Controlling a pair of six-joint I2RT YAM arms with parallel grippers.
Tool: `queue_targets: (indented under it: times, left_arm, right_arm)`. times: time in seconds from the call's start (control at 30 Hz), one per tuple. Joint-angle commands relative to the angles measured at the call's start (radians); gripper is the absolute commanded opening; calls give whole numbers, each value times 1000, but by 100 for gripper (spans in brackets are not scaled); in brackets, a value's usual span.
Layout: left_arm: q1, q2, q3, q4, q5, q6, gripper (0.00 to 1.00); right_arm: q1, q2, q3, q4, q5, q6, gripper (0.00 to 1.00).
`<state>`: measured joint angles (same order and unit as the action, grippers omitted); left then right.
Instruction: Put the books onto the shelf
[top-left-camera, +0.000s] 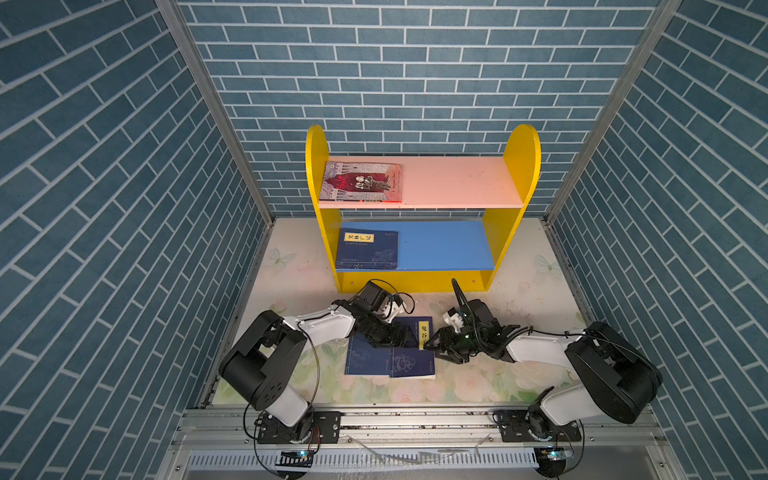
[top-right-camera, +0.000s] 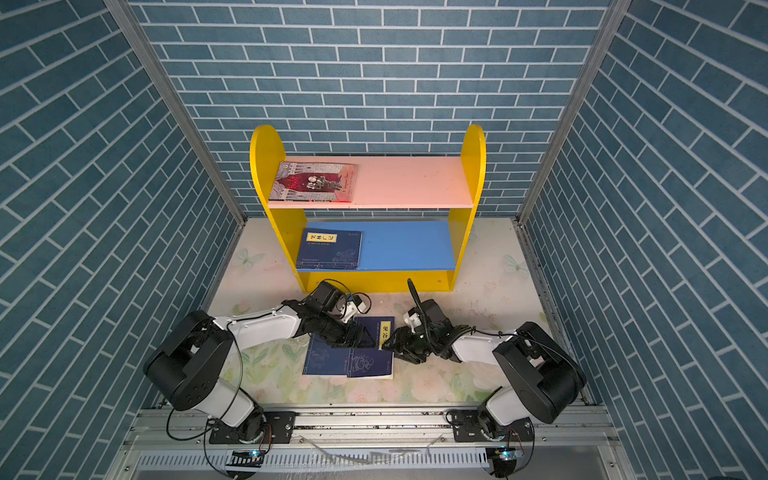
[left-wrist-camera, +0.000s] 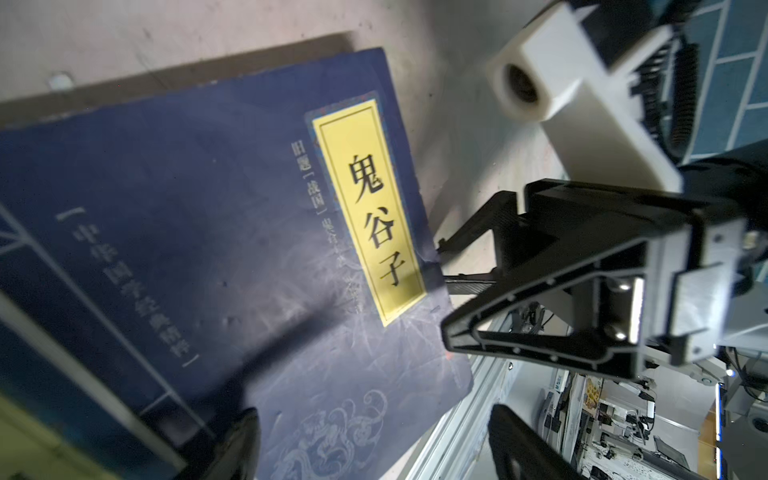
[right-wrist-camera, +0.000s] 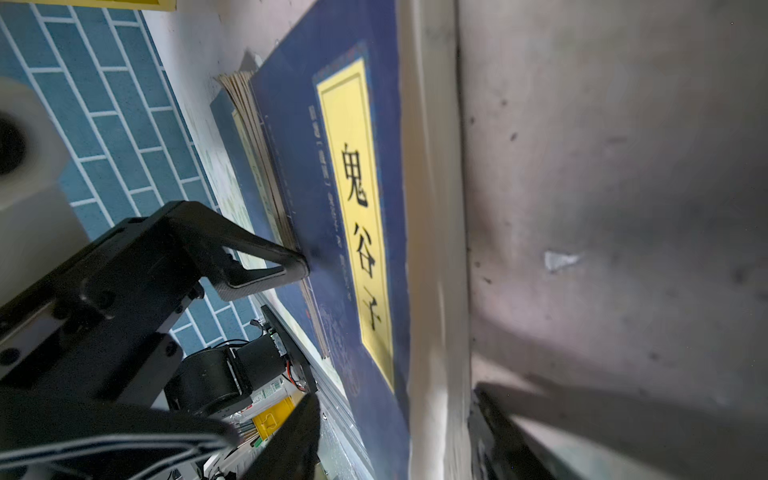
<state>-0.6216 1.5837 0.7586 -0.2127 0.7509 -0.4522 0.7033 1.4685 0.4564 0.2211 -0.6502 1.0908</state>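
Observation:
A loose pile of navy books (top-left-camera: 374, 362) lies on the table in front of the shelf (top-left-camera: 521, 166). Its top book (left-wrist-camera: 208, 208) carries a yellow title label. My left gripper (left-wrist-camera: 380, 444) hovers open over that book's left part, and one of its fingers (right-wrist-camera: 270, 270) touches the cover beside the fanned pages. At the pile's right edge my right gripper (right-wrist-camera: 395, 436) stands open, astride the book's white page edge (right-wrist-camera: 432, 291) without clamping it. A red illustrated book (top-left-camera: 361, 181) lies on the pink upper board. A navy book (top-left-camera: 367, 249) lies on the blue lower board.
Blue brick-patterned walls (top-left-camera: 124, 208) close in the floral table (top-left-camera: 498, 374) on three sides. A metal rail (top-left-camera: 415, 419) carrying both arm bases runs along the front edge. The right halves of both shelf boards (top-left-camera: 457, 183) are bare.

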Motion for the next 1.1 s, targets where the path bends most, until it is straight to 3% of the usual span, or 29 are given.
queue_targets:
  times: [0.0,0.23,0.5,0.73,1.07]
  left_arm:
    - [-4,20,34,-45,-40,21,88]
    - [-4,-39,12,-126,-174,52,90]
    - [0,-21,8,-180,-261,79,91]
    - [-11,35,28,-132,-141,48,91]
    - [-26,56,16,-59,-66,26,91]
  right_arm:
    - [5,-10,-38,-111,81,26,59]
    - [4,-32,27,-369,165,-72,59]
    - [4,-40,64,-398,161,-83,59]
    - [2,-30,78,-387,140,-84,59]
    - [1,70,99,-359,113,-98,60]
